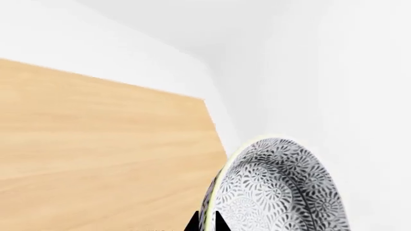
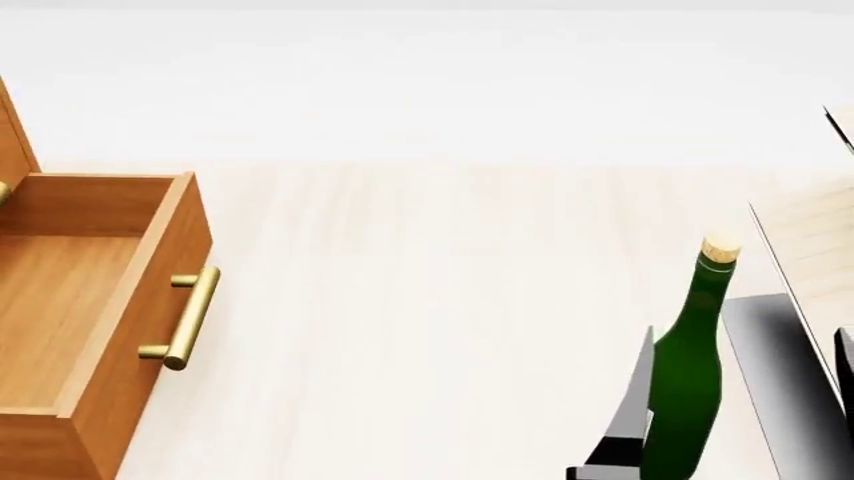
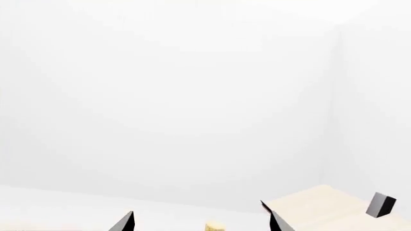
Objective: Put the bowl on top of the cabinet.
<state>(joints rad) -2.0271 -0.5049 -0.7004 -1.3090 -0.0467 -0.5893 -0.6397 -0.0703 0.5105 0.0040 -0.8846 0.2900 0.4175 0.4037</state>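
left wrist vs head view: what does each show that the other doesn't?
Left wrist only: the bowl, patterned inside facing the camera, with the tips of the left gripper at its rim, beside a flat orange-brown wood surface that may be the cabinet's top.
Head only: the cabinet's open drawer with its brass handle, the corked green bottle, dark fingers next to the bottle, and the pale rack with its dark grey base.
Both: orange-brown wood and the white background. The bowl is out of the head view.
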